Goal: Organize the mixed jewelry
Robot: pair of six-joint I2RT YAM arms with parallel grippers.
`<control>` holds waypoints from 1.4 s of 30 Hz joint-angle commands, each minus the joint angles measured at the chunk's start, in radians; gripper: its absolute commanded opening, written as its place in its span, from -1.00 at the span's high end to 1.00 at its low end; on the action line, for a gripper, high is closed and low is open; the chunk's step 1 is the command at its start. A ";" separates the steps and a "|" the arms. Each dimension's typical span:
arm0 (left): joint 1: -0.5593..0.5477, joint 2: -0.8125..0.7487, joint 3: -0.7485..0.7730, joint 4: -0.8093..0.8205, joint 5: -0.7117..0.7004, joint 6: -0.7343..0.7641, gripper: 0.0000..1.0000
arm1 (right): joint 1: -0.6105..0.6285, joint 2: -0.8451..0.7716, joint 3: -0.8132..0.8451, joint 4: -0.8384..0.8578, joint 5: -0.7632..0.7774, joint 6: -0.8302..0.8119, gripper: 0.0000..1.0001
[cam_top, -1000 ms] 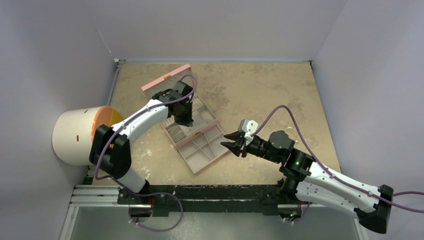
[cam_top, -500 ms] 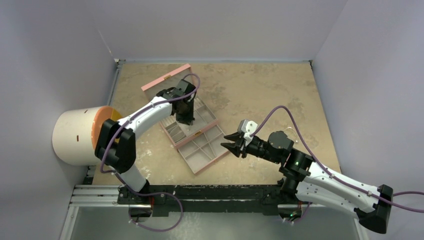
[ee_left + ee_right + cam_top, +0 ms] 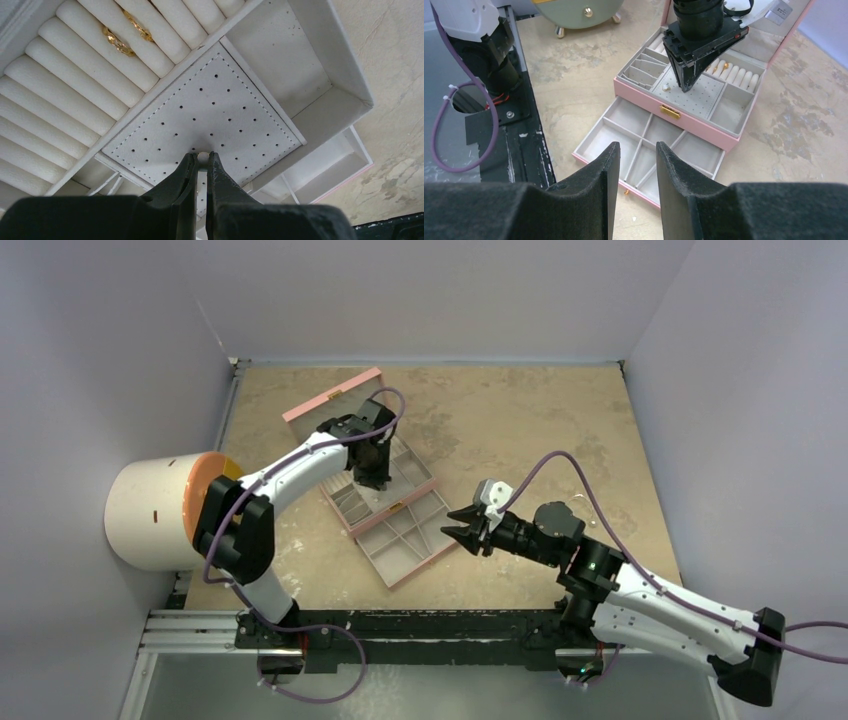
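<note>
**Pinching a pale bead (image 3: 202,156) over the perforated panel (image 3: 210,110)**

The left gripper (image 3: 201,161) clamps it near the panel's middle; gold rings (image 3: 120,41) sit in the rolls (image 3: 75,75) beside. The right gripper (image 3: 453,522), parted and empty, hovers off the drawer's (image 3: 405,543) corner.

Overhead, two wrist views; left gripper (image 3: 371,482) common

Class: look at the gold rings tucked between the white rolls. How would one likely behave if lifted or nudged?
The gold rings look thin and shiny, so probably light and slippery to pinch. Wedged between the white rolls, they likely resist sideways nudges but should pull straight out. Being round, a freed one might roll.
</note>
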 commanded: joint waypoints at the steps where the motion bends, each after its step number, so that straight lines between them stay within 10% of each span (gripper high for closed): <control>1: -0.015 0.030 0.038 0.004 -0.063 0.028 1.00 | -0.001 0.005 0.021 0.010 0.015 0.005 0.27; 21: -0.068 0.013 0.068 -0.028 -0.162 0.034 0.37 | -0.001 -0.020 0.031 -0.070 0.094 0.072 0.07; 32: -0.070 -0.178 0.081 0.004 -0.104 0.054 0.22 | -0.011 0.100 0.100 -0.262 0.398 0.228 -0.21; 42: -0.109 -0.407 -0.049 0.122 0.020 0.108 0.20 | -0.270 0.229 0.127 -0.367 0.392 0.412 -0.26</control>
